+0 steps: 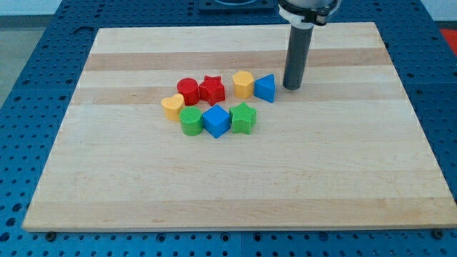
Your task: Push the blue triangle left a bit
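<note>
The blue triangle (265, 88) lies on the wooden board (235, 178), a little above its middle, touching a yellow block (243, 83) on its left. My tip (291, 86) stands just to the right of the blue triangle, a small gap apart from it. The rod rises straight up to the view's top.
A cluster lies left of the triangle: a red star (212, 89), a red cylinder (188, 91), a yellow heart (172, 106), a green cylinder (191, 121), a blue cube (216, 120) and a green star (243, 118). Blue perforated table surrounds the board.
</note>
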Controlling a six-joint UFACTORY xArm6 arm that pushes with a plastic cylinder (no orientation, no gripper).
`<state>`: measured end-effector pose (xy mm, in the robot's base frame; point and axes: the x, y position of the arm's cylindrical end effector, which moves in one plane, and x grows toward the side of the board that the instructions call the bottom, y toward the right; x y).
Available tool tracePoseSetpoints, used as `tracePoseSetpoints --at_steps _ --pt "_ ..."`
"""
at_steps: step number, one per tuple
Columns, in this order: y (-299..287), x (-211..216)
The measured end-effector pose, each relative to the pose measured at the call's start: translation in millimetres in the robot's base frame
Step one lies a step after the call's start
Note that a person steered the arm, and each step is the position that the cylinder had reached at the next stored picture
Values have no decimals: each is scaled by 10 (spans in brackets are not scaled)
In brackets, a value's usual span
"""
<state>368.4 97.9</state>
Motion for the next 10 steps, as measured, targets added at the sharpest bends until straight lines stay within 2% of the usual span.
tracePoseSetpoints --at_steps 3,6,9,10 --pt "-42 -131" --pt "-318 -120" --pt "-347 -36" --pt "-457 -255"
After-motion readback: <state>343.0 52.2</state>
